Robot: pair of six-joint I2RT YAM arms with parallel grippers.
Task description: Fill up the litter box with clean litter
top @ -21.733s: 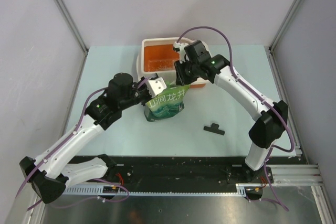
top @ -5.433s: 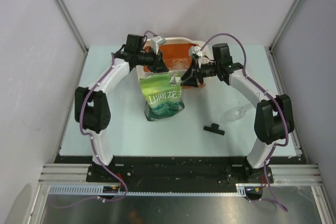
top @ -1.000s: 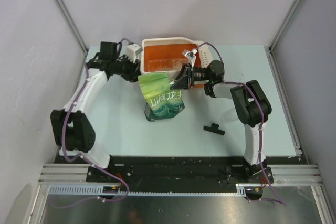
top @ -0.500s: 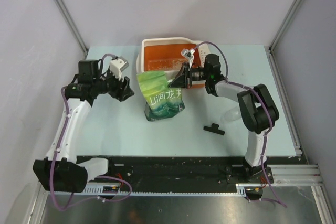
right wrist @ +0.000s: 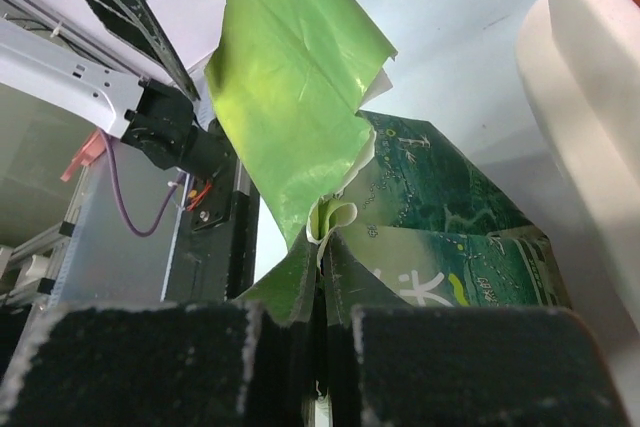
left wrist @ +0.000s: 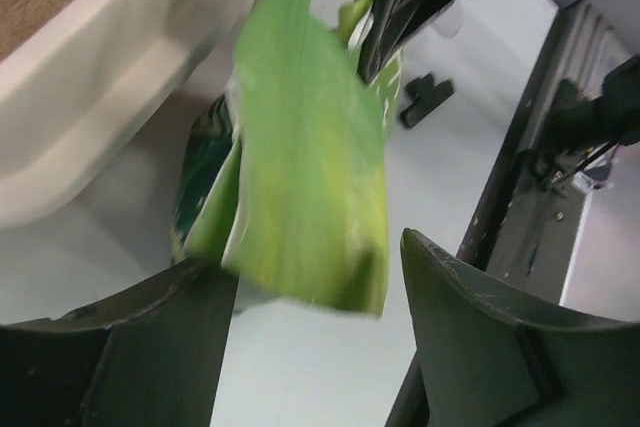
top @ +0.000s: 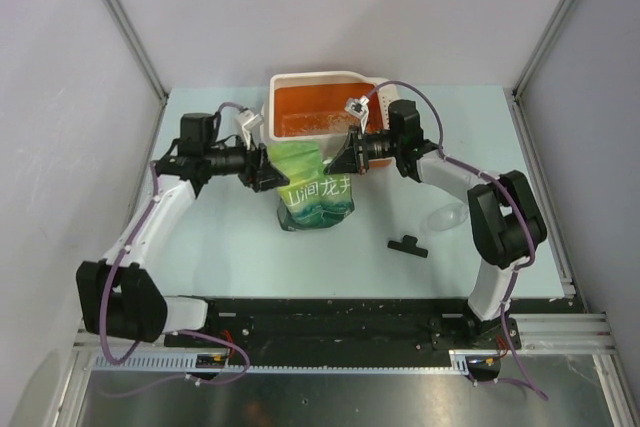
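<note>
The litter box [top: 272, 105], cream-rimmed and orange inside, sits at the back of the table. A pale grainy patch of clean litter [top: 300, 127] lies at its near end. In front of it stands a green pouch [top: 316, 192] with white characters. My right gripper [top: 346, 161] is shut on the pouch's top right edge, and the pinched fold [right wrist: 322, 237] shows in the right wrist view. My left gripper [top: 263, 169] is open at the pouch's top left. The pouch's loose green flap [left wrist: 310, 167] hangs between its spread fingers [left wrist: 150, 347].
A small black clip [top: 407, 245] lies on the table to the right of the pouch. A clear scoop [top: 445, 217] lies near the right arm. The litter box rim [left wrist: 90, 117] is close on the left gripper's left side. The black base rail [top: 320, 317] runs along the near edge.
The left arm swung out to the left, then came back to the pouch's top left with its gripper opened wider. The right gripper closed on the pouch's top edge.
</note>
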